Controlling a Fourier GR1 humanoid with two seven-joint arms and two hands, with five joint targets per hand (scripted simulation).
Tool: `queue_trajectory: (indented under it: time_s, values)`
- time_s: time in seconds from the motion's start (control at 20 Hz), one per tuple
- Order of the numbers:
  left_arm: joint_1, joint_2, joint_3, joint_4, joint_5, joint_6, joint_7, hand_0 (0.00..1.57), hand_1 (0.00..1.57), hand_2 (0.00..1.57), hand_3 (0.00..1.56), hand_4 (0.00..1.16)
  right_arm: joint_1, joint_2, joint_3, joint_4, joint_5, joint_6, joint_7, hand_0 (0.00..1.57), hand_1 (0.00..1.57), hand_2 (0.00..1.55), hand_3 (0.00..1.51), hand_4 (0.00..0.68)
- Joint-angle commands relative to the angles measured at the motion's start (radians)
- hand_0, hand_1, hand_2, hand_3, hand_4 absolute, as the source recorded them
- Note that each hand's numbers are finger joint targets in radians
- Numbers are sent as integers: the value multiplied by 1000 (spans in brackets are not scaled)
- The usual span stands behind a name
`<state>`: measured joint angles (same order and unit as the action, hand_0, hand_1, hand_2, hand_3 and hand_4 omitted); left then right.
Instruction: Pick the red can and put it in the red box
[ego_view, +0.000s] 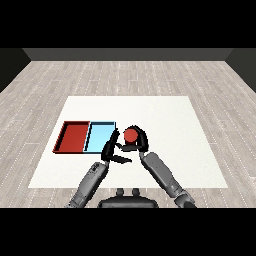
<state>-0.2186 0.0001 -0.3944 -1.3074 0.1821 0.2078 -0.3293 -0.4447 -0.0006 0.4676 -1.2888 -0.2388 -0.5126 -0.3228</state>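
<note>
The red can (131, 135) stands just right of the light blue tray (100, 135), with my right hand (140, 142) curled round it from the right and behind. Only the can's round red top shows; its body is hidden by the fingers. My left hand (110, 150) is close to the can's left side, by the blue tray's near right corner, with fingers straight and the thumb pointing right. The red tray (73, 136) lies left of the blue tray and holds nothing.
The two trays sit side by side at the left of the white table (170, 120). Both grey forearms come in from the lower edge and lean toward each other, with a clear gap between them.
</note>
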Motion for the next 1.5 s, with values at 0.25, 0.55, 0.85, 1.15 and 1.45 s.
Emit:
queue_trajectory:
  time_s: [0.25, 0.55, 0.85, 1.15, 1.45]
  values:
    - [-138, 0, 16, 180, 78, -17, -34, 0, 0, 0, 0, 0, 11, 1, 59, -66, -9, -51, 26, 1435, 1435, 1437, 1376, 630]
    - [-98, 0, -47, 146, 112, 5, -61, 0, 0, 0, 0, 0, -50, 1, 39, 22, -92, -1, -19, 1481, 1481, 1437, 1371, 621]
    - [-72, 10, -18, 102, 110, -45, -55, 0, 0, 0, 0, 0, -17, 1, 109, -48, -35, -53, 30, 1500, 1500, 1450, 1375, 618]
    - [-121, 0, -98, 75, 118, 73, -45, 0, 0, 0, 0, 157, -108, 0, 172, 68, -178, -78, -47, 1476, 1476, 1458, 1371, 642]
    - [-119, 1, -122, 142, 145, 323, -36, 742, 742, 887, 707, 824, -94, 0, 194, 39, -130, -111, -11, 1473, 1473, 1450, 1365, 626]
